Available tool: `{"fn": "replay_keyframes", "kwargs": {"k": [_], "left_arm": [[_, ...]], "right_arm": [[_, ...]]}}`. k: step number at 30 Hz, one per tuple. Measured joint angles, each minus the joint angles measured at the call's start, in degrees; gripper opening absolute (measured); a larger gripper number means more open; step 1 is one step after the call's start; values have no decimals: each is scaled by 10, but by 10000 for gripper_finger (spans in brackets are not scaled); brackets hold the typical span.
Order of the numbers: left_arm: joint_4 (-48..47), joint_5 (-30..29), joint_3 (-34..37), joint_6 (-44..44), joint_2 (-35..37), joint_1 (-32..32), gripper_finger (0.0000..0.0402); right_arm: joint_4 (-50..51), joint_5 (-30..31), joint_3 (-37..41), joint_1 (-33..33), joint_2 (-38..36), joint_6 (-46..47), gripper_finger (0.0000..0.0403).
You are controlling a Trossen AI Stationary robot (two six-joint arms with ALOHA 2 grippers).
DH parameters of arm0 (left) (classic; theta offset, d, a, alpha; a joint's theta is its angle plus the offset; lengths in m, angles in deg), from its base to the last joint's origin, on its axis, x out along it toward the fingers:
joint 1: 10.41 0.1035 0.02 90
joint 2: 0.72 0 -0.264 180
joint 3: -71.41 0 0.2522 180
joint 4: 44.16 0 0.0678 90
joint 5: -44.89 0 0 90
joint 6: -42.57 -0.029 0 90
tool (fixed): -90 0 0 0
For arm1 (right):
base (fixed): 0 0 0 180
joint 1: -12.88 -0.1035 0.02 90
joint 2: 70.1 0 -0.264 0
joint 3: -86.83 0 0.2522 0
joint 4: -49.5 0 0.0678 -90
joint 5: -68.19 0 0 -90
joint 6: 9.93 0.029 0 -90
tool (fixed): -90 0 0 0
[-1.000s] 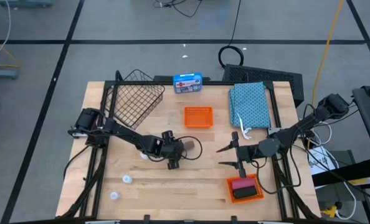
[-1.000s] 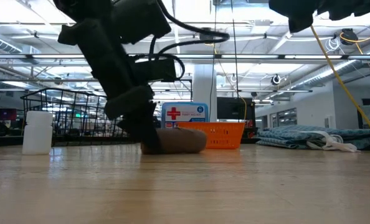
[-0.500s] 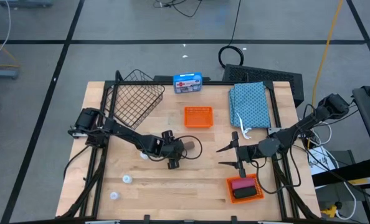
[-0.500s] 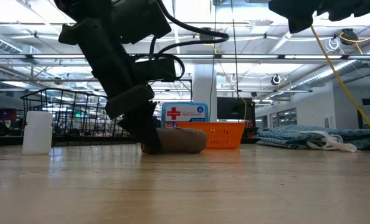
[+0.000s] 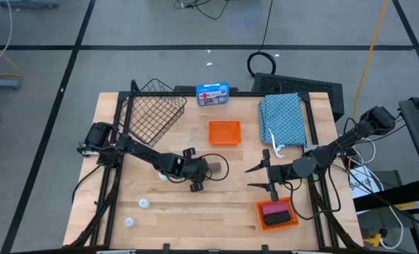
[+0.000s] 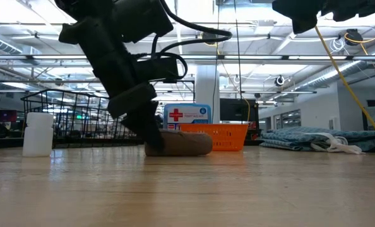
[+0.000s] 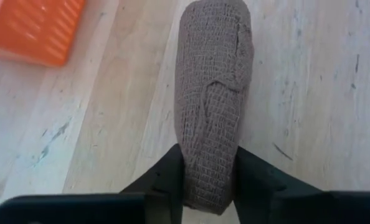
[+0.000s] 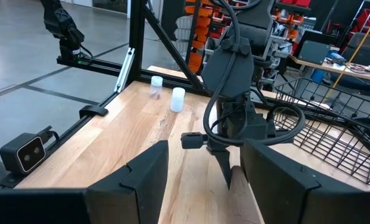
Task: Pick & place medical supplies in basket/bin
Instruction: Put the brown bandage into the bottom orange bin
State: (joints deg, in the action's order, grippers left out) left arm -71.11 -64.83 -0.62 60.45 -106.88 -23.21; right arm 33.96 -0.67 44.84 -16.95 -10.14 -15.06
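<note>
blue box (image 6: 187, 113) — red cross, wording unreadable

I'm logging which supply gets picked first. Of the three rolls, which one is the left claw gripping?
The brown roll, lying mid-table, clamped between the left claw's fingers. The pink roll and black roll sit untouched in an orange tray.

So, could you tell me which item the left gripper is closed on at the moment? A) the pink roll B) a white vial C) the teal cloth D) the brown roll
D: the left wrist view shows the left gripper with its two fingers pressed against either side of the brown roll, which lies on the wooden table.
</note>
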Motion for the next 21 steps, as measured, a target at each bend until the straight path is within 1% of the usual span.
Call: {"fn": "replay_keyframes", "kwargs": {"k": [4,10,12,17,21], "left_arm": [[-2,6,-4,22,10,0,95],[1,40,-42,19,38,0,93],[-1,49,-53,12,49,0,93],[6,48,-81,-14,75,-4,93],[29,49,-85,-35,92,-10,93]], "right_arm": [[0,0,0,0,0,0,196],[0,0,0,0,0,0,196],[0,0,0,0,0,0,196],[6,1,0,0,0,0,196],[15,32,0,0,-15,-1,196]]}}
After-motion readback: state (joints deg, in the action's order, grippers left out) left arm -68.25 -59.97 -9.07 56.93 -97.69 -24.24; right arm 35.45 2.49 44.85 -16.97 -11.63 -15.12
